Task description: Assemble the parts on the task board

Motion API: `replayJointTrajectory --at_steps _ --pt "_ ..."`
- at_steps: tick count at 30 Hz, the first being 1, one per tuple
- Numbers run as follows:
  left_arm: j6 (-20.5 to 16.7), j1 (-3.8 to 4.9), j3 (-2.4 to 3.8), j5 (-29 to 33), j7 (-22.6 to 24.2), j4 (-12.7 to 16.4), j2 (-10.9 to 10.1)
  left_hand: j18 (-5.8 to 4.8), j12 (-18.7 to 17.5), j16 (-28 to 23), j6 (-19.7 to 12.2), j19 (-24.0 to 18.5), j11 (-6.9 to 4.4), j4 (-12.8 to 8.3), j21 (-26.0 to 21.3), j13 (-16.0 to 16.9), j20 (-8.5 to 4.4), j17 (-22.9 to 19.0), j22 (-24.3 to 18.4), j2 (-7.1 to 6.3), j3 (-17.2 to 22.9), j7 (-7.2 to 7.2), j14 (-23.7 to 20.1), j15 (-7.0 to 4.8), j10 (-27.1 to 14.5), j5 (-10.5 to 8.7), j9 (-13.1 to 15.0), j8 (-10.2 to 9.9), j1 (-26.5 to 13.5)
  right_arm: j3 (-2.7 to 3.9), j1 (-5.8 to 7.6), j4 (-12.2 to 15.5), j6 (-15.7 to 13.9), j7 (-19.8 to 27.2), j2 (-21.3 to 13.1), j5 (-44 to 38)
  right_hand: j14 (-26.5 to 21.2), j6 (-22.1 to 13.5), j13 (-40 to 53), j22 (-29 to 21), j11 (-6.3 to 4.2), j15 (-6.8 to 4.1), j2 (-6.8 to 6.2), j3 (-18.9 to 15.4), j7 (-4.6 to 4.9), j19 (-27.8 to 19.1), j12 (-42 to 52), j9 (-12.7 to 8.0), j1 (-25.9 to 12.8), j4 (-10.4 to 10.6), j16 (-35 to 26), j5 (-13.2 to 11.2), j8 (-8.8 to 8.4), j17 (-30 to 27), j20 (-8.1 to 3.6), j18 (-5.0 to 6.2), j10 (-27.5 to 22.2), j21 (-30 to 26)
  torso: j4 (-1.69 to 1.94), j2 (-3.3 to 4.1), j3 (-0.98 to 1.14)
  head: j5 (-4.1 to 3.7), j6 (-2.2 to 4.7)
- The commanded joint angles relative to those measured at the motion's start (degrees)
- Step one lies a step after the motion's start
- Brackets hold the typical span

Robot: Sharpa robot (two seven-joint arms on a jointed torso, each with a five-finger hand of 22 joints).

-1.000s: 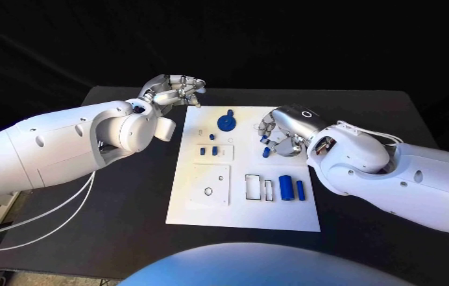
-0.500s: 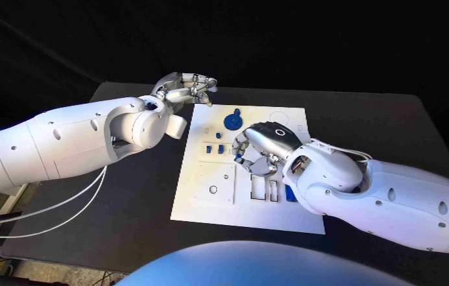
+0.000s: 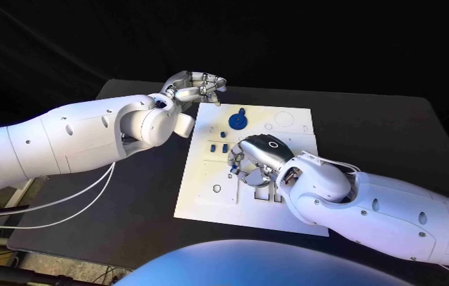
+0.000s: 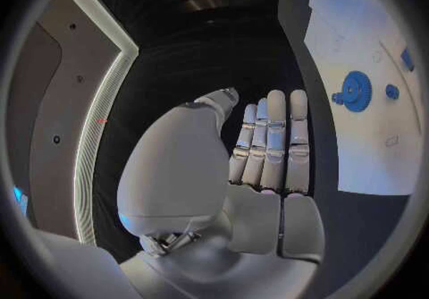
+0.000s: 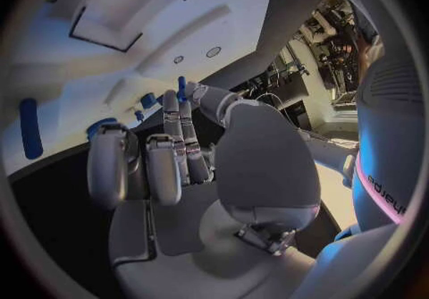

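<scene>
Task board point(image 3: 207, 189): one | right robot hand point(image 3: 251, 164): holds blue part point(image 5: 181, 86) | left robot hand point(image 3: 196, 86): curled, empty

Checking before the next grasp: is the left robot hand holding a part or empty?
Empty: left robot hand shows curled fingers with nothing in them.

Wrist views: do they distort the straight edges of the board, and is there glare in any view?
Left wrist view: the board edge bows along the circle's rim, and the blue gear looks squeezed. Right wrist view: the board slots bend; the right hand is sharp, the room behind it is bright. Head view: lines stay straight, with a bright sheen on the right hand.
</scene>
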Motion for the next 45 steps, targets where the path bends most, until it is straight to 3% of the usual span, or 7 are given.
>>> replayJointTrajectory --at_steps 1,7,11,27,45 --pt "1.0 0.06 0.05 -0.7 0.4 0.0 0.2 0.56 -0.3 -0.3 -0.1 0.2 0.32 -0.1 -0.4 -0.1 0.21 -0.1 -0.1 -0.25 0.4 0.24 0.0 0.21 0.2 -0.31 -0.1 0.1 -0.4 -0.05 -0.39 -0.5 0.3 0.9 0.4 -0.4 3.0 -0.2 0.1 11.1 0.42 -0.01 0.46 0.4 0.18 0.3 -0.4 0.1 0.2 -0.1 0.2 0.2 -0.1 1.2 -0.06 -0.54 -0.2 -0.1 -0.01 -0.03 0.0 0.36 0.0" --pt "1.0 0.06 0.05 -0.8 0.5 0.0 0.2 0.55 -0.3 -0.3 -0.3 0.1 0.36 0.0 -0.4 -0.2 0.24 -0.1 -0.2 -0.37 0.4 0.32 0.0 0.25 0.2 -0.33 -0.1 0.0 -0.7 -0.1 -0.91 -1.1 0.6 1.1 0.9 -0.5 3.0 -0.2 0.1 11.1 0.43 0.0 0.42 0.3 0.2 0.3 -0.4 0.1 0.2 -0.1 0.2 0.2 -0.11 1.2 -0.05 -0.54 -0.2 0.0 -0.06 0.07 0.07 0.5 0.0" --pt "1.0 0.06 0.05 -0.8 0.5 0.0 0.2 0.55 -0.3 -0.3 -0.3 0.1 0.36 0.0 -0.4 -0.2 0.24 -0.1 -0.2 -0.37 0.4 0.32 0.0 0.25 0.2 -0.33 -0.1 0.0 -0.7 -0.16 -1.09 -1.6 1.0 1.1 1.2 -0.6 3.0 -0.3 0.1 11.1 0.46 0.02 0.38 0.3 0.23 0.3 -0.4 0.1 0.1 -0.1 0.2 0.3 -0.12 1.3 -0.04 -0.54 -0.2 -0.1 0.01 0.05 -0.01 0.56 0.0" --pt "1.1 0.06 0.05 -0.8 0.4 0.1 0.2 0.55 -0.3 -0.3 -0.4 0.1 0.38 -0.1 -0.5 -0.2 0.26 -0.1 -0.2 -0.36 0.4 0.33 0.0 0.27 0.2 -0.32 -0.1 0.0 -0.8 -0.29 -1.87 -3.4 1.0 0.7 2.1 -1.5 3.0 -0.4 0.1 11.1 0.47 0.04 0.36 0.3 0.25 0.3 -0.5 0.2 0.2 -0.2 0.2 0.5 -0.15 1.3 -0.02 -0.53 -0.2 -0.1 0.03 0.03 -0.02 0.76 0.0" --pt "1.1 0.07 0.05 -0.8 0.1 0.0 0.2 0.55 -0.4 -0.4 -0.4 0.1 0.39 -0.1 -0.5 -0.2 0.27 -0.1 -0.2 -0.36 0.5 0.33 -0.1 0.28 0.1 -0.3 -0.1 0.0 -0.9 -0.5 -1.98 -3.7 3.7 0.7 2.8 -1.7 3.0 -0.5 0.2 11.1 0.57 0.1 0.05 0.1 0.34 0.3 -0.7 0.3 0.0 -0.5 0.2 0.6 -0.19 1.3 0.03 -0.53 -0.2 -0.1 0.0 -0.02 -0.02 0.84 0.0"
